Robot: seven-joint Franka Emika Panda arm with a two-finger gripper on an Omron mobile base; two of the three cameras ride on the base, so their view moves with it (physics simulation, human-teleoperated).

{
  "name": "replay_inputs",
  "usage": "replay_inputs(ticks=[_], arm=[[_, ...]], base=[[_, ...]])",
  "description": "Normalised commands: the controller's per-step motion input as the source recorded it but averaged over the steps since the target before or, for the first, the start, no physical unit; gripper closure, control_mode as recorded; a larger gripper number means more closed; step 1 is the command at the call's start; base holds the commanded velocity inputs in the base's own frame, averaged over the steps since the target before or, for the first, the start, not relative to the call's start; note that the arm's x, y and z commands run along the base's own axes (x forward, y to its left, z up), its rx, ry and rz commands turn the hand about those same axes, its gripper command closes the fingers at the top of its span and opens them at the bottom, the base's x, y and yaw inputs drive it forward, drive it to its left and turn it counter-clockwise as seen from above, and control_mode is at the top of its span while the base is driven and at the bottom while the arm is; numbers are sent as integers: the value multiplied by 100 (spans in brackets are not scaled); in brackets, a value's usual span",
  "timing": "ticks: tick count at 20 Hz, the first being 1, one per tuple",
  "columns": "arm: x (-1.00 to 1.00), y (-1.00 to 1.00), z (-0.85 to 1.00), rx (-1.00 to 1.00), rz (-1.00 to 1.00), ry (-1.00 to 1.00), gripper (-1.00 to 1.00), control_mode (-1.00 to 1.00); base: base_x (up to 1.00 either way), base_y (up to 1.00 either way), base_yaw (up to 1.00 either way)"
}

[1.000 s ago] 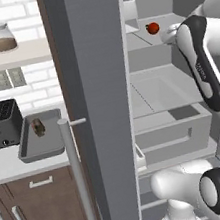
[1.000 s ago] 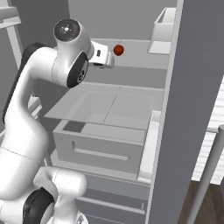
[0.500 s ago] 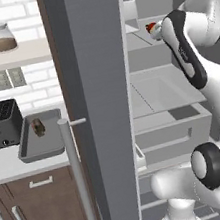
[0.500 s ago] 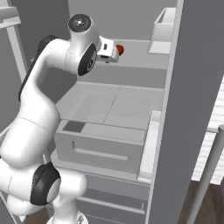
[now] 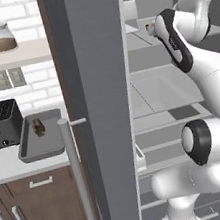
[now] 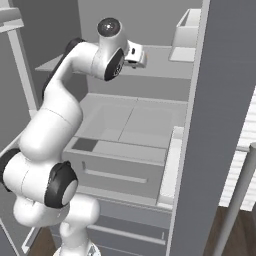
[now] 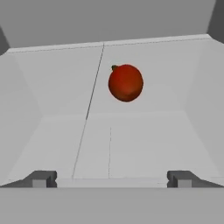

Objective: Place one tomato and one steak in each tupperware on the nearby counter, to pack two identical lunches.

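Tupperware [image 5: 41, 136]: one grey tray sits on the pale counter [image 5: 10, 166], just right of the dark toaster [image 5: 3, 124]; a small brown piece lies in its far part. It sits where it sat a second ago.
Fridge [image 5: 102, 83]: grey door stands open between the counter and the shelves. Both base views frame it as before, so the base has not driven.
Arm [image 6: 75, 85]: a second ago the upper links hung lower beside the shelves; now it has swung up and in, with the hand reaching over the upper fridge shelf [image 6: 160, 65].
Drawer [image 6: 120, 150]: grey fridge drawer below the shelves, unchanged.
Gripper [image 7: 111, 178]: jaws wide apart, nothing between them, as they were through the last second. The dark fingertips [image 7: 41, 178] rise at the bottom of the hand view, aimed along the shelf.
Tomato [image 7: 125, 82]: red, round, green stem end at its upper left; it rests on the shelf ahead of the gripper, well apart from the fingertips, a little right of centre. In earlier base views it showed beside the hand.
Writing: no brand, label or lettering can be read.
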Motion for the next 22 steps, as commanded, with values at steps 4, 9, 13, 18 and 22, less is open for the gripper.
replay_inputs(ticks=[4, 9, 13, 18, 22], arm=[[41, -9, 0, 0, -1, 0, -100, -100], [42, 0, 0, 0, 0, 0, -100, -100], [46, 0, -13, 0, 0, -1, -100, -100], [42, -5, -23, 0, 0, -7, -100, -100], [42, -19, -7, 0, 0, -15, -100, -100]], base=[[0, 0, 0], [0, 0, 0], [0, 0, 0], [0, 0, 0], [0, 0, 0]])
